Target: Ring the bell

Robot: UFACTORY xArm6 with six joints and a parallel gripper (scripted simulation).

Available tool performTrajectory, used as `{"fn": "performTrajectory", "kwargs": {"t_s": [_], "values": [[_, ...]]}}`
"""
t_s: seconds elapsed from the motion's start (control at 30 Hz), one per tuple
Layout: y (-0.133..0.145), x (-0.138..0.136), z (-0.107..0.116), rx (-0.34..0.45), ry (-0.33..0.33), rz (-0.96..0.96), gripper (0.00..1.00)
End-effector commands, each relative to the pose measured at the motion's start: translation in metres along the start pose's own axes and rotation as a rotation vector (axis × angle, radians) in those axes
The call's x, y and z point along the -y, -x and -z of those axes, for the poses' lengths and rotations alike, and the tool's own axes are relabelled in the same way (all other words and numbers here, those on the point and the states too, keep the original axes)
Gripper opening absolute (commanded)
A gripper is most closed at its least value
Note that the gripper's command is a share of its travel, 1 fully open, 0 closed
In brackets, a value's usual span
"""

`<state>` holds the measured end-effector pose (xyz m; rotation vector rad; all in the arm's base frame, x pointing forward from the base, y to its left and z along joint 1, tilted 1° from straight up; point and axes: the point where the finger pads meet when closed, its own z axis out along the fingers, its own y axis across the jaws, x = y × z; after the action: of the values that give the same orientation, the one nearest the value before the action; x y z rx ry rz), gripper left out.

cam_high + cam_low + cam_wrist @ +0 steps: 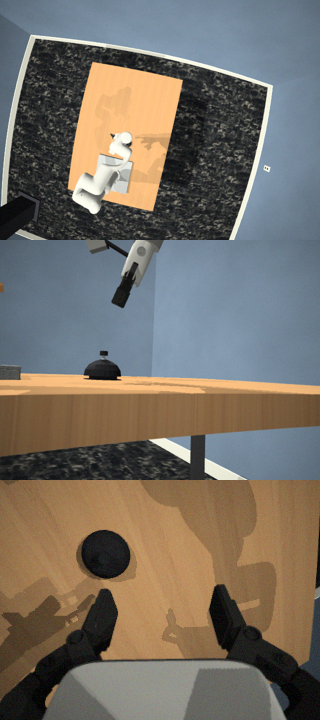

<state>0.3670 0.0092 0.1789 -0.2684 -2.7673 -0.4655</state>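
Observation:
The black dome bell stands upright on the wooden table, its small black button up on a thin stem. In the wrist view the bell shows from above, straight above the tip of my left finger. My gripper hangs high above the bell, tilted, with clear air between them. In the wrist view the gripper is open and empty, with bare table between the fingers. In the overhead view the arm hides the bell.
The grey base plate of the arm sits near one table edge and also shows at the left in the side view. The table edge runs close to the side camera. Dark patterned floor surrounds the table.

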Motion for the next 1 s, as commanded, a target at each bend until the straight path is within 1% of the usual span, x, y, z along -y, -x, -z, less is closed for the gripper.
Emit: {"fn": "performTrajectory", "kwargs": {"t_s": [0.0,0.1,0.13,0.17,0.23,0.3,0.37,0.43,0.5,0.63,0.8,0.83,0.97], "values": [[-0.005,0.024,-0.013,0.126,-0.115,-0.007,1.00],[-0.005,0.026,-0.014,0.136,-0.124,-0.005,1.00],[-0.007,0.034,-0.018,0.178,-0.164,0.001,1.00],[-0.008,0.039,-0.021,0.203,-0.186,0.007,1.00],[-0.009,0.041,-0.022,0.217,-0.198,0.010,1.00],[-0.012,0.050,-0.028,0.278,-0.248,0.029,1.00],[-0.012,0.051,-0.029,0.281,-0.251,0.031,1.00],[-0.014,0.057,-0.033,0.327,-0.285,0.049,1.00],[-0.014,0.057,-0.033,0.327,-0.285,0.049,1.00],[-0.016,0.060,-0.037,0.364,-0.310,0.066,1.00],[-0.016,0.061,-0.037,0.366,-0.311,0.067,1.00],[-0.016,0.061,-0.037,0.366,-0.311,0.067,0.00],[-0.016,0.061,-0.037,0.366,-0.311,0.067,0.00]]}}
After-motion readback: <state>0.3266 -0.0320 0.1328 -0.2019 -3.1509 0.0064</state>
